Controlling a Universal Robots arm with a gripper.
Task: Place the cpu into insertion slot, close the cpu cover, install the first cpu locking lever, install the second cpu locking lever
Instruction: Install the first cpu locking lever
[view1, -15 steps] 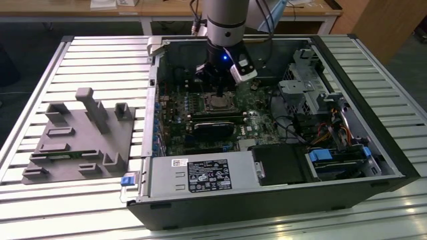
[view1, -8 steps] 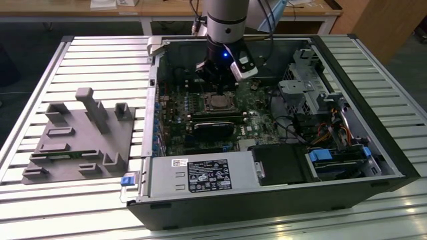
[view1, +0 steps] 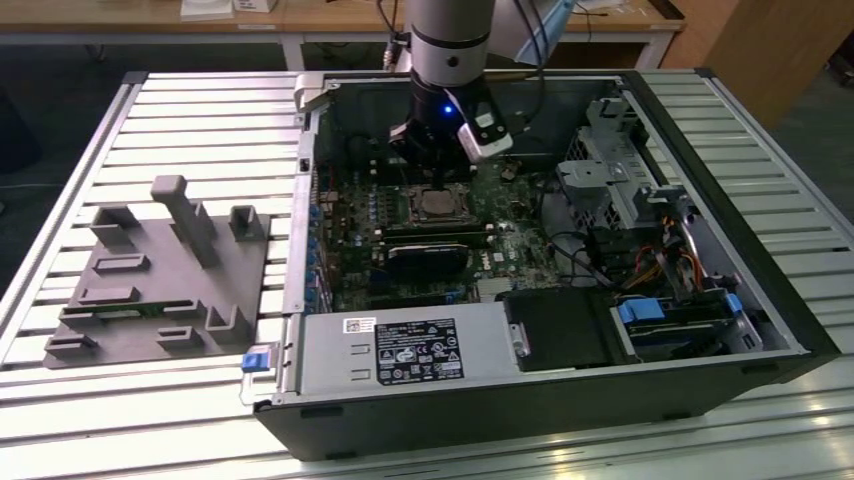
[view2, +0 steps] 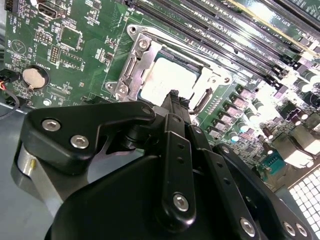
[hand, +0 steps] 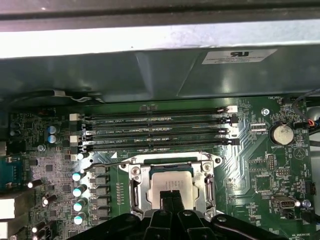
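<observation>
The cpu (hand: 171, 181) lies flat in the insertion slot (hand: 170, 166) on the green motherboard, its dull silver top (view2: 162, 80) showing through the window of the cpu cover (hand: 134, 189). The cover (view2: 134, 67) lies down around the chip. A thin wire locking lever (hand: 107, 164) sticks out sideways from the socket's corner. My gripper (hand: 172, 196) is shut with nothing between its fingers, its tips (view2: 174, 96) right at the cpu's near edge. In the exterior view the gripper (view1: 434, 168) hangs inside the open computer case just above the cpu (view1: 434, 206).
Long black memory slots (hand: 155, 127) run beside the socket, with a coin battery (hand: 281, 134) and capacitors (hand: 77, 197) nearby. The case holds a power supply (view1: 400, 350), cables and a drive cage (view1: 601, 185). A grey fixture (view1: 160, 270) sits on the table at the exterior view's left.
</observation>
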